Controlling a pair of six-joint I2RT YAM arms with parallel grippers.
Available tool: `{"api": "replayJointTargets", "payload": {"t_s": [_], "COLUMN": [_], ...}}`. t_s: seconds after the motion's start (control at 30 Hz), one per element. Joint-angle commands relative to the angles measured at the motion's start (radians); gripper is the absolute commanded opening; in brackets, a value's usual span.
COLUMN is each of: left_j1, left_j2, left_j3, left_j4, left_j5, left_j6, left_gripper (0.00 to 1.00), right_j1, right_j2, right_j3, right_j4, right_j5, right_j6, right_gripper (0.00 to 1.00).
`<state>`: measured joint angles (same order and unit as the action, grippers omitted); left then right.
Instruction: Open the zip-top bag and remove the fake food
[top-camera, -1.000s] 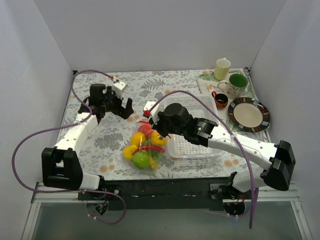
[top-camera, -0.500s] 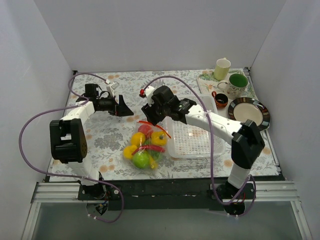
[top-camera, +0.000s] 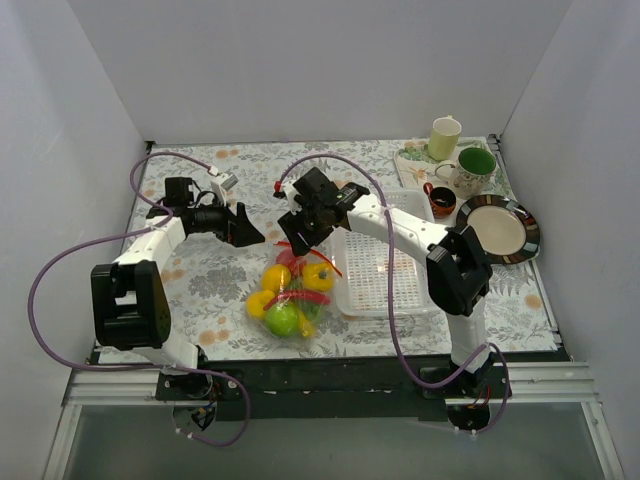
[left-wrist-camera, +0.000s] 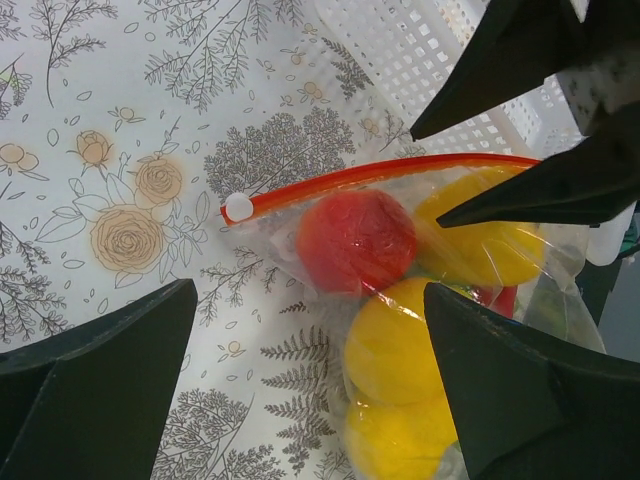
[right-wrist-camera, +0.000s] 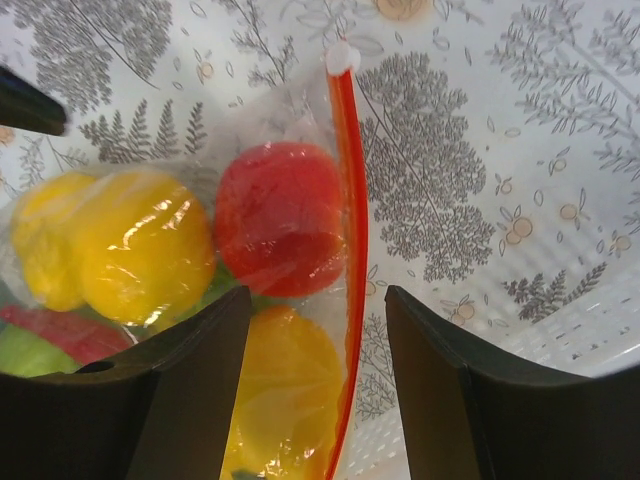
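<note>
The clear zip-top bag (top-camera: 292, 298) lies on the flowered table, left of the white basket (top-camera: 392, 296). Fake food fills it: a red tomato (left-wrist-camera: 356, 240), yellow pieces (left-wrist-camera: 398, 342) and a green fruit (top-camera: 281, 320). The red-orange zip strip (left-wrist-camera: 380, 172) runs as one line, with a white slider (left-wrist-camera: 237, 207) at its end. My left gripper (left-wrist-camera: 310, 385) hovers wide open over the bag's far left end. My right gripper (right-wrist-camera: 318, 300) is open above the bag, its fingers either side of the zip strip (right-wrist-camera: 349, 230). Neither holds anything.
The basket (left-wrist-camera: 430, 50) stands empty against the bag's right side. At the back right are a cream mug (top-camera: 445, 137), a green-lined cup (top-camera: 476, 163), a small dark cup (top-camera: 440, 201) and a striped plate (top-camera: 497, 228).
My right gripper's jaws have gone from shut to open. The right arm's elbow has swung from the front right towards the middle. The bag has stayed in place.
</note>
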<state>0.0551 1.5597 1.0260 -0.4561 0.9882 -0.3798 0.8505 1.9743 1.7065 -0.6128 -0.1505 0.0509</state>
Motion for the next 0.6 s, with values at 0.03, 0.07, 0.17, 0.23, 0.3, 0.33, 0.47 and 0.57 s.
{"api": "replayJointTargets", "payload": {"t_s": [0.03,0.07,0.17,0.23,0.3,0.33,0.47,0.57], "left_j1": [0.000,0.000,0.000,0.000,0.000,0.000,0.002,0.000], "left_j2": [-0.070,-0.073,-0.082,-0.087,-0.095,-0.095,-0.104,-0.109], "left_j3": [-0.010,-0.014,-0.017,-0.027,-0.036,-0.040,-0.046,-0.044], "left_j4": [0.023,0.025,0.025,0.033,0.036,0.039,0.045,0.045], "left_j5": [0.007,0.015,0.017,0.015,0.009,0.004,-0.010,-0.017], "left_j6": [0.030,0.027,0.032,0.032,0.036,0.038,0.047,0.051], "left_gripper": [0.98,0.98,0.98,0.98,0.98,0.98,0.98,0.98], "right_j1": [-0.024,-0.030,-0.056,-0.070,-0.074,-0.076,-0.077,-0.074], "right_j2": [0.006,0.005,0.009,0.021,0.037,0.043,0.086,0.095], "right_j3": [-0.011,-0.018,-0.019,-0.012,-0.005,-0.004,0.004,0.007], "right_j4": [-0.067,-0.065,-0.064,-0.062,-0.065,-0.074,-0.105,-0.116], "right_j5": [-0.006,-0.003,-0.018,-0.056,-0.093,-0.124,-0.216,-0.254], "right_j6": [0.030,0.033,0.052,0.060,0.061,0.063,0.050,0.046], "right_gripper": [0.64,0.64,0.64,0.64,0.61,0.60,0.51,0.49]}}
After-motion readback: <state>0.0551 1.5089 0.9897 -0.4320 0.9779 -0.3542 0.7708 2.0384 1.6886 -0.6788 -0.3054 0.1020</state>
